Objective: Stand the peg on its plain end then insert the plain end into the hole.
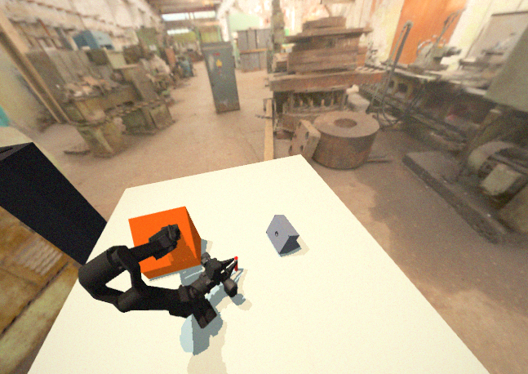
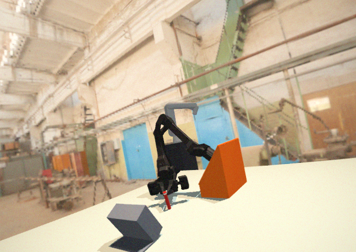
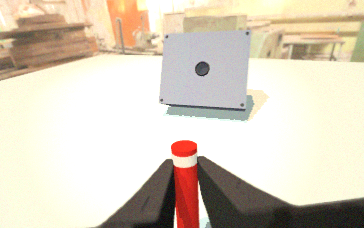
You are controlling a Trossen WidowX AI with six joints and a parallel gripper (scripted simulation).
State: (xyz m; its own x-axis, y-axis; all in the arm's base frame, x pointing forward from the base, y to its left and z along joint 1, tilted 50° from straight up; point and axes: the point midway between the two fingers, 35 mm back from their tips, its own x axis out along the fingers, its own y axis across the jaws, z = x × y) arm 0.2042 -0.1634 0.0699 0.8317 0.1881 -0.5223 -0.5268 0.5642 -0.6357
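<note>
The red peg [image 1: 236, 267] [image 2: 167, 201] [image 3: 186, 192] is roughly upright, with its white band near the top and its plain end down. My gripper [image 1: 235, 261] [image 2: 165, 195] [image 3: 184, 164] is shut on the peg's upper part, just below the band. The plain end is low near the table; whether it touches cannot be told. The grey sloped panel [image 1: 281, 232] [image 2: 127, 212] [image 3: 180, 85] stands apart, ahead of the gripper. Its hole [image 1: 276, 233] [image 3: 202, 68] is dark and empty, facing the gripper; the exterior view shows only the panel's back.
A large orange wedge-shaped block [image 1: 158, 220] [image 2: 235, 169] stands on the pale table [image 1: 317, 309] [image 2: 288, 208] [image 3: 75, 150] close beside the arm and gripper. In the top view the panel is to the right of the block, with a gap between them.
</note>
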